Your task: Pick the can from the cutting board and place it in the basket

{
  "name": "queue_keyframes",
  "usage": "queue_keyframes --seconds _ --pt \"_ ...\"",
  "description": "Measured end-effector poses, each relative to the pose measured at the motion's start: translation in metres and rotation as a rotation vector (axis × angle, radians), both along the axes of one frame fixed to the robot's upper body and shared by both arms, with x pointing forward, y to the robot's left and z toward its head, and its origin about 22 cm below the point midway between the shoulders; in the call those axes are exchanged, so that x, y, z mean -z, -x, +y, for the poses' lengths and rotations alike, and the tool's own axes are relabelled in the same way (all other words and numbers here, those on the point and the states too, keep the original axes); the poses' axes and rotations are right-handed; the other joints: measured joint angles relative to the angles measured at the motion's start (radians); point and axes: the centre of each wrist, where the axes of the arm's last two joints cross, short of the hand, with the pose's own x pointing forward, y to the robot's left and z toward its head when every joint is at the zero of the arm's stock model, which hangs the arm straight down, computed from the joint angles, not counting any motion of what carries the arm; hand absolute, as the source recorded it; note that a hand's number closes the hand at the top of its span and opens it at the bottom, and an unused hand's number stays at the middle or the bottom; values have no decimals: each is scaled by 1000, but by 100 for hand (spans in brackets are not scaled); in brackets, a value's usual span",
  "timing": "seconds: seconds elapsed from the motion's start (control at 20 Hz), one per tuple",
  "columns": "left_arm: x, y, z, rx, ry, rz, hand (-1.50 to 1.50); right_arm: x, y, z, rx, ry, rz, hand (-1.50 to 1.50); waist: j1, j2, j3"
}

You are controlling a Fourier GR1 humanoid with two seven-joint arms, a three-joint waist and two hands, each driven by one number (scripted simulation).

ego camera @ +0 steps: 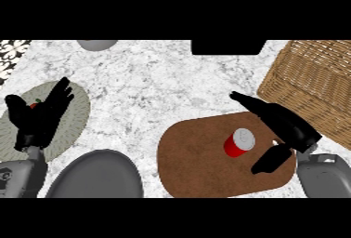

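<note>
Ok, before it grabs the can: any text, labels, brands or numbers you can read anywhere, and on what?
None readable.
Can: red side and silver lid, with a faint mark on the lid too blurred to read.
Board, basket, grey mat: no writing.
Top left corner: a black and white ornament, a pattern and not letters.

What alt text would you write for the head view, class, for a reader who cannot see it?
A red can stands on a brown cutting board, with the right hand open beside it. A wicker basket sits at right; the left hand rests open over a round mat.
</note>
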Motion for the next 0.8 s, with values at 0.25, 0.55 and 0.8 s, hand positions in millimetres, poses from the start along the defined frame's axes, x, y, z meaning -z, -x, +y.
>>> queue_keyframes --seconds 0.25,0.55,0.8 --pt "0 1 -1 -4 8 -4 0 6 -1 -11 -33 -41 15 -150 0 0 0" --pt "0 4 -1 -8 -3 -4 0 9 9 -10 -73 -46 22 -150 -1 0 0" --pt "4 3 -2 -6 3 -3 0 20 18 -1 -52 0 4 -150 -1 0 0"
